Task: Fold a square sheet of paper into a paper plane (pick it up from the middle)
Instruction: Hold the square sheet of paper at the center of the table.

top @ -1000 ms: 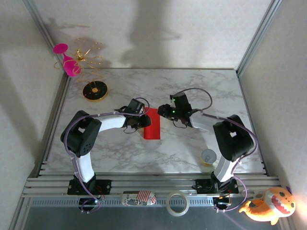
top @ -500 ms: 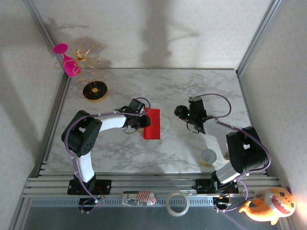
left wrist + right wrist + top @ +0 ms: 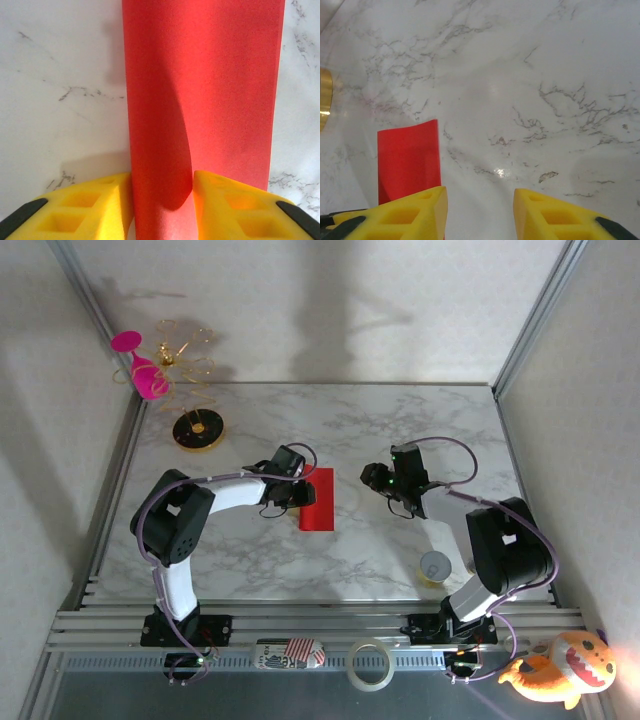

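1. Top external view: the square sheet of paper [image 3: 320,502], folded to a narrow red strip, lies flat near the middle of the marble surface [image 3: 300,565]. The left pincer [image 3: 293,492] sits at the strip's left edge and touches it. The right pincer [image 3: 378,478] is off to the strip's right, with bare marble between them. A pink wine glass [image 3: 143,370] leans at the far left corner, and a gold stand [image 3: 197,430] is on the surface just in front of it, well away from the paper.

2. Left wrist view: the left pincer [image 3: 162,210] is open over the left part of the square sheet of paper [image 3: 215,100]. The red paper fills the gap, with one yellow finger at its left edge and the other over it. The rest of the strip runs away from the pincer, flat on the surface [image 3: 60,100].

3. Right wrist view: the right pincer [image 3: 480,215] is spread, with only bare marble surface [image 3: 545,75] between its yellow fingers. The square sheet of paper [image 3: 410,160] lies ahead and to the left, its near end behind the left finger.
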